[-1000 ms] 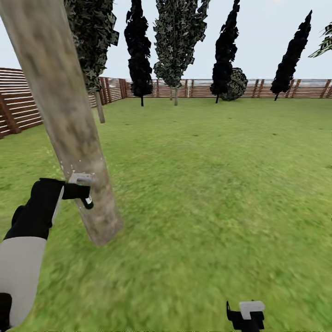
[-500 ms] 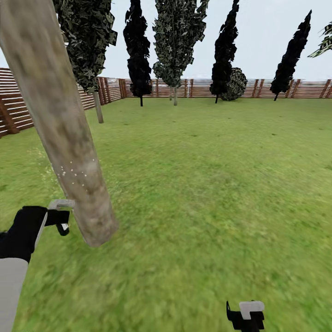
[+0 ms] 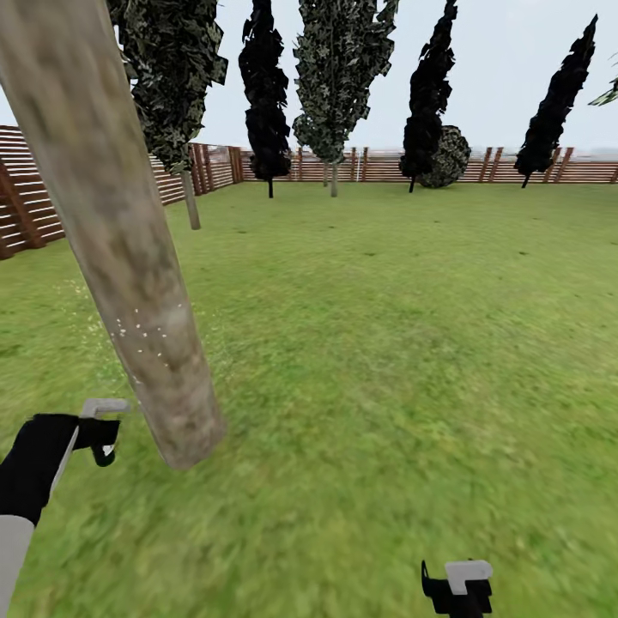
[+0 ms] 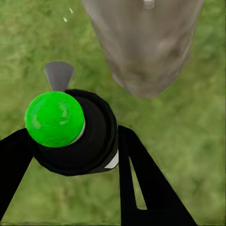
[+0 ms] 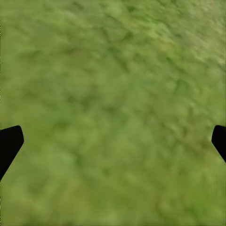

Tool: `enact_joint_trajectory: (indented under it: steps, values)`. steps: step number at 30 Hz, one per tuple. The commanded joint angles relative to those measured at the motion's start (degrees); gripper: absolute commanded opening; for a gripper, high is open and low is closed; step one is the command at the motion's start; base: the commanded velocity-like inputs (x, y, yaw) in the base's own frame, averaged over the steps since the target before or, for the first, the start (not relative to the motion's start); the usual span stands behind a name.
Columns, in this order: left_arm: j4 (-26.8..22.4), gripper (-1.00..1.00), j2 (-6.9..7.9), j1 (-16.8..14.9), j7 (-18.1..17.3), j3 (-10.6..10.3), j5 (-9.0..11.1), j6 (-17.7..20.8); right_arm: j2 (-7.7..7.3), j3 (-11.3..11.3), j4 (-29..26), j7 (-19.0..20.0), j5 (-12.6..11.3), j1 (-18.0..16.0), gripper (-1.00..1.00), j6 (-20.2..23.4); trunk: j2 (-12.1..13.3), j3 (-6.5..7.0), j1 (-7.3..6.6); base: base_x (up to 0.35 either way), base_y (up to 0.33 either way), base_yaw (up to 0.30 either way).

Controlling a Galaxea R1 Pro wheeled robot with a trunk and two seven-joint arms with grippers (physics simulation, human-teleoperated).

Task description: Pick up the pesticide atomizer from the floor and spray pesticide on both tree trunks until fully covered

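Rough, mottled bark on the trunk (image 3: 129, 257), matt black plastic on the atomizer (image 4: 82, 136) with its glossy green cap (image 4: 54, 117), slatted brown wooden fence (image 3: 34, 197).

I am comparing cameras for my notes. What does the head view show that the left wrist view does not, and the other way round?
Head view alone: the brown fence, the dark cone-shaped trees, the sky, the wide lawn, the right gripper at the bottom edge, and small pale specks on the bark.

Left wrist view alone: a close look at the atomizer, dark and round with a bright green cap, sitting between the black fingers.

Both: the mottled tan-grey tree trunk meeting the grass, and the left gripper beside its base.
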Motion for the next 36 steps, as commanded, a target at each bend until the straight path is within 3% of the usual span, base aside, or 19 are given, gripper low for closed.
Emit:
enact_joint_trajectory:
  steps: [1, 2, 3, 4, 6, 8, 11, 13, 25, 31, 33, 36]
  values:
    - [0.0, -1.0, -0.05, 0.6, -0.2, -0.3, 0.2, -0.6, 0.03, 0.0, 0.0, 0.0, 0.0, 0.0, 1.0, 0.0, 0.0, 0.0, 0.0, 0.002, 0.001, 0.0]
    - [0.1, -1.0, -0.27, 0.9, -0.6, -0.4, 0.4, -2.0, 0.04, 0.0, 0.0, 0.0, 0.0, 0.0, 1.0, 0.0, 0.0, 0.0, 0.0, 0.001, 0.0, 0.0]
    - [2.2, -1.0, -0.72, 1.1, -2.2, -2.3, 0.5, -4.8, 0.05, 0.0, 0.0, 0.0, 0.0, 0.0, 1.0, 0.0, 0.0, 0.0, 0.0, 0.0, 0.0, 0.0]
    - [3.8, -1.0, -0.67, 0.9, -5.5, -3.5, 0.5, -5.7, 0.06, 0.0, 0.0, 0.0, 0.0, 0.0, 1.0, 0.0, 0.0, 0.0, 0.0, 0.0, 0.0, 0.005]
    - [4.4, -1.0, -0.49, 0.5, -9.0, -3.9, 0.2, -6.0, 0.06, 0.0, 0.0, 0.0, 0.0, 0.0, 1.0, 0.0, 0.0, -0.02, 0.0, 0.0, 0.0, 0.069]
    - [4.0, -1.0, 0.1, 0.2, -10.9, -3.7, 0.3, -6.0, 0.06, 0.0, 0.0, 0.0, 0.0, 0.0, 1.0, 0.0, 0.0, -0.1, 0.0, 0.0, 0.0, 0.166]
    - [3.4, -1.0, 2.09, -3.5, -15.7, -3.9, 0.1, -5.5, 0.06, 0.0, 0.0, 0.0, 0.0, 0.0, 1.0, 0.0, 0.0, -0.14, 0.0, 0.0, 0.0, 0.048]
    - [3.3, -1.0, 2.85, -3.7, -17.2, -4.2, 0.4, -6.0, 0.06, 0.0, 0.0, 0.0, 0.1, 0.0, 1.0, 0.0, 0.0, -0.15, 0.0, 0.0, 0.0, 0.004]
    - [4.2, -1.0, 2.34, -3.6, -17.2, -4.0, 0.3, -6.3, 0.06, 0.0, 0.0, 0.1, 0.1, 0.0, 1.0, -0.1, 0.0, -0.15, 0.0, 0.001, -0.234, 0.0]
    - [7.3, -1.0, 2.69, -2.3, -16.4, -3.7, 0.1, -6.5, 0.06, 0.0, 0.0, 0.1, 0.1, 0.0, 1.0, -0.1, 0.0, -0.15, 0.0, 0.111, -0.047, 0.233]
    - [8.9, -1.0, 2.73, -2.0, -13.6, -3.6, 0.1, -10.1, 0.06, 0.0, 0.0, 0.1, 0.1, 0.0, 1.0, -0.1, 0.0, -0.15, 0.0, 0.01, -0.046, 0.031]
    - [9.1, -1.0, 1.84, -2.0, -10.1, -3.8, 0.7, -10.7, 0.06, 0.0, 0.0, 0.1, 0.1, 0.0, 1.0, -0.1, 0.0, -0.15, 0.0, 0.09, -0.216, 0.003]
